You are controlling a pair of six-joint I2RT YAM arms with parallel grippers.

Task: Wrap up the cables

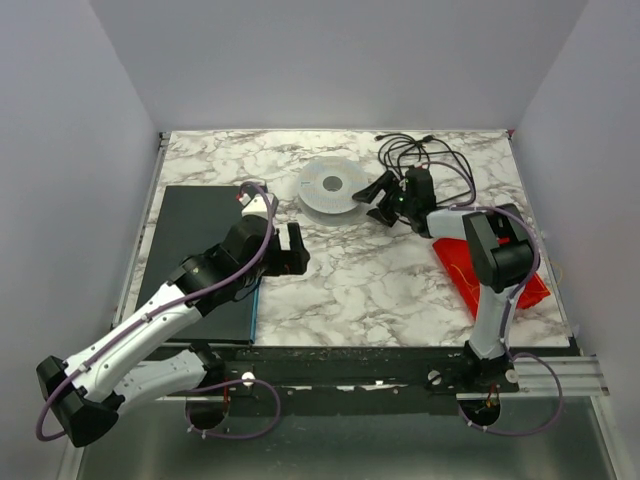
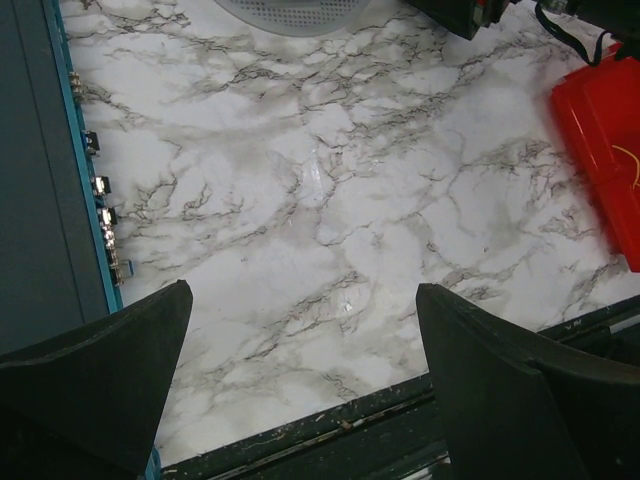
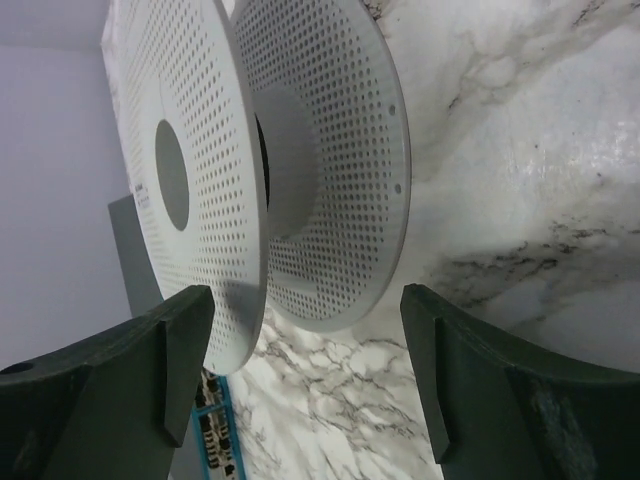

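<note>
White grey-veined marble counter (image 1: 380, 270), pale lilac walls (image 1: 330, 60), thin black cables (image 1: 415, 150) looped at upper right of overhead frame, just above the right tool (image 1: 383, 200), fingers apart facing a white perforated spool (image 1: 333, 187), left tool (image 1: 292, 250) apart, centre-left.

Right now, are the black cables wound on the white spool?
No, the spool has a bare hub and the cables lie tangled on the table.

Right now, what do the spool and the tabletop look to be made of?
Spool: probably matte pale-grey plastic; thin, rigid flanges with even perforations. Tabletop: marble-patterned, glossy by its soft glare; possibly printed laminate rather than stone, which the pictures cannot settle.
</note>
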